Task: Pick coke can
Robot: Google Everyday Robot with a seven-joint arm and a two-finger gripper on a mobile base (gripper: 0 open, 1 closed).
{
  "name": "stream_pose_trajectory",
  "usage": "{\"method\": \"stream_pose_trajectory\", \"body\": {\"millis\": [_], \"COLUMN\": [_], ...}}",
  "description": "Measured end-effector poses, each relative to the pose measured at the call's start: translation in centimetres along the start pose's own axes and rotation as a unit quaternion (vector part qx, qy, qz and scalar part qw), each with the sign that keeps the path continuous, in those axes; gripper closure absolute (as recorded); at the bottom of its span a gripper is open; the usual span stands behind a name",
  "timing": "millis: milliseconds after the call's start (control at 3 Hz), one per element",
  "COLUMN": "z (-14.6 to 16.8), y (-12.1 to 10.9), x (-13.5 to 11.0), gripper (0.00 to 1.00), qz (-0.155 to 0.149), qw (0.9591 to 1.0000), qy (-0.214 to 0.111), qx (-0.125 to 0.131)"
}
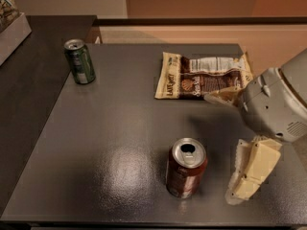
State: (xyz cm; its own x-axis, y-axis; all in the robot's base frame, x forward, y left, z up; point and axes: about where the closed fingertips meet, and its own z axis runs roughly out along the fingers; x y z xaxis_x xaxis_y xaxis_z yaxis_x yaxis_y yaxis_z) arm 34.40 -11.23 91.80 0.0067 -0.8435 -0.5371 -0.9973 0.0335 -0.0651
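The coke can (186,167) is dark red with a silver top and an open pull-tab hole. It stands upright near the front middle of the dark table (120,128). My gripper (221,147) comes in from the right on a grey-white arm (276,104) and is just right of the can, not touching it. It is open and empty. One cream finger (253,170) hangs low beside the can, and the other finger (221,97) lies over the edge of the snack bag.
A green can (80,61) stands upright at the table's back left. A brown and white snack bag (201,75) lies flat at the back right. A dark counter (29,80) adjoins on the left, with a pale box (12,28) at its far end.
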Motion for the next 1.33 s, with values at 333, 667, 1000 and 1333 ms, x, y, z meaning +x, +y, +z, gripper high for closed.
{"method": "stream_pose_trajectory", "body": {"millis": [333, 667, 1000, 1333], "z": [1.9, 3.6, 4.7, 5.1], "y": [1.4, 2.3, 2.8, 2.7], "x": [-1.3, -2.1, -2.7, -3.1], "gripper": [0.00, 0.00, 0.00, 0.16], "qz": [-0.007, -0.015, -0.021, -0.021], "qw": [0.9995, 0.9985, 0.9976, 0.9974], "qy": [-0.027, -0.047, -0.057, -0.062], "qx": [-0.018, -0.025, -0.033, -0.029]}}
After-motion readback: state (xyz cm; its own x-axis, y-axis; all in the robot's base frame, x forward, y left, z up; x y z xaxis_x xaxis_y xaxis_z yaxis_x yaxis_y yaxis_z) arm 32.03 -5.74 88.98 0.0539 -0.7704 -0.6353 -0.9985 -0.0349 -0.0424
